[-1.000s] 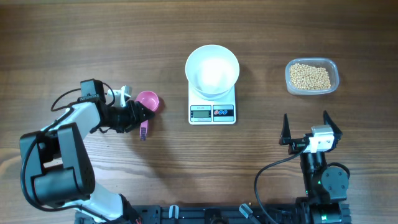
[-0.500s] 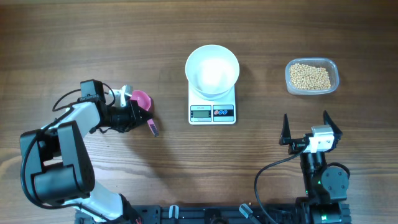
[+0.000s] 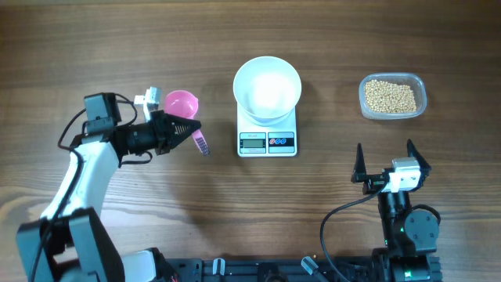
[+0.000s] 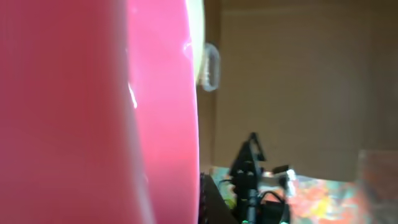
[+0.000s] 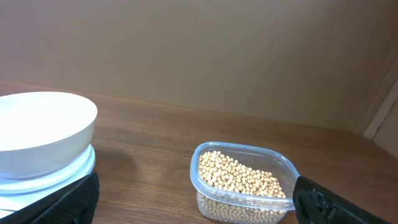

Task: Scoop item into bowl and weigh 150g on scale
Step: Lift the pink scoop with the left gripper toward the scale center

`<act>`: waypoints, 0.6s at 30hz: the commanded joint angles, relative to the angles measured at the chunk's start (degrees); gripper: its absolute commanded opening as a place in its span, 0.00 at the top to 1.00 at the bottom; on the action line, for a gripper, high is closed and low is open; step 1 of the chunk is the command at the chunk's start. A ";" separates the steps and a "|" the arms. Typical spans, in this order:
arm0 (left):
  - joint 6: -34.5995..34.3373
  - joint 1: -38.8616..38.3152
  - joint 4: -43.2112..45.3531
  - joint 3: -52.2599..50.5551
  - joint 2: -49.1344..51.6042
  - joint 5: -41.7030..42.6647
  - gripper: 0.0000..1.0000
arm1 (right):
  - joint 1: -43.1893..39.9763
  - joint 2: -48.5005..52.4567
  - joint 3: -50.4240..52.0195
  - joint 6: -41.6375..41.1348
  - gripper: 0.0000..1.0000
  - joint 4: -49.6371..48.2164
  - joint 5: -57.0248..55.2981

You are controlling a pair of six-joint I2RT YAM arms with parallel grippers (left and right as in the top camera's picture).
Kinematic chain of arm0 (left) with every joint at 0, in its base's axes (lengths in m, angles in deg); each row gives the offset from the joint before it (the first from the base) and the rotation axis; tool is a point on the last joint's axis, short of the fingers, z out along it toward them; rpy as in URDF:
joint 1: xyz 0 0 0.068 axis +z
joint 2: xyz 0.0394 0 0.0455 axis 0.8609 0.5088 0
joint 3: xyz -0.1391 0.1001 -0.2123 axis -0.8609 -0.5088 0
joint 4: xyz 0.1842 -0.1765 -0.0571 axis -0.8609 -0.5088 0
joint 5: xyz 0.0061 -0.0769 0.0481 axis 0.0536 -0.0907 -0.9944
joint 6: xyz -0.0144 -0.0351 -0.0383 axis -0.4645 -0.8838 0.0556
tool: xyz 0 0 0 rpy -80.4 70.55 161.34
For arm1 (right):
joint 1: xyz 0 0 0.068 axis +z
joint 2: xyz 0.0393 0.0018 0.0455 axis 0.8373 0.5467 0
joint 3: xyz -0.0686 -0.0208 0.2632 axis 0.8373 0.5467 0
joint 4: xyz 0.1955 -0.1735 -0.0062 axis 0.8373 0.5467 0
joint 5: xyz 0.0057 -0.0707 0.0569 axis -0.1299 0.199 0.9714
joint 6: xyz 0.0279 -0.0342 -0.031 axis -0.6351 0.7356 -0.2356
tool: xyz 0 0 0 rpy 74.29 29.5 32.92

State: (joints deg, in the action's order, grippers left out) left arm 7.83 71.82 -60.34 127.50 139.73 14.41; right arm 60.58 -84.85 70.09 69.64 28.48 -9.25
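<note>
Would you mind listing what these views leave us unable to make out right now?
Scale reading: overhead, digits too small.
Left fingers: left wrist, the blurred pink scoop fills the left half of the frame, hiding them.
Scale display: right wrist, cut off at the bottom edge.

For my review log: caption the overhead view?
Left pincer holds pink scoop left of scale carrying white bowl; beans in clear tub at right; right pincer open.
</note>
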 commanded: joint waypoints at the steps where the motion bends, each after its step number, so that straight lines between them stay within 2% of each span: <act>1: -10.64 -0.52 2.23 -0.20 -4.04 4.15 0.96 | 0.17 -0.35 0.07 0.61 0.00 -0.15 -0.79; 5: -22.25 -3.74 10.54 -0.20 -8.79 3.85 0.96 | 0.17 -0.35 0.07 0.81 0.00 -0.26 -0.81; 7: -30.73 -5.86 17.03 -0.20 -11.26 1.99 0.96 | 0.20 -0.35 0.07 -0.52 0.00 -2.45 0.50; 8: -33.55 -6.69 18.99 -0.20 -12.11 0.87 0.96 | 0.17 -0.35 0.07 -3.96 0.00 -4.33 4.59; 9: -37.07 -8.13 22.40 -0.20 -13.31 -1.14 0.96 | 0.17 -0.35 0.07 -13.20 0.00 -5.53 13.97; 10: -38.58 -9.22 24.33 -0.20 -14.05 -2.78 0.96 | 0.17 -0.35 0.07 -18.34 0.00 -5.44 18.51; 13: -42.66 -14.29 26.95 -0.20 -16.11 -11.85 0.96 | 0.17 -0.35 0.07 -36.54 0.00 -18.08 23.19; 16: -45.03 -19.45 27.98 -0.20 -16.37 -18.34 0.96 | 0.17 -0.35 -0.15 -42.27 0.00 -29.27 27.06; 18: -47.19 -22.56 31.06 -0.20 -16.35 -21.35 0.96 | 0.17 -0.04 -2.86 -44.50 0.00 -27.50 27.17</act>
State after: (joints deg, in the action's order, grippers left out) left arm -34.55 52.81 -31.82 127.02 124.12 0.58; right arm 60.58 -84.83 69.70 34.23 -0.42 13.53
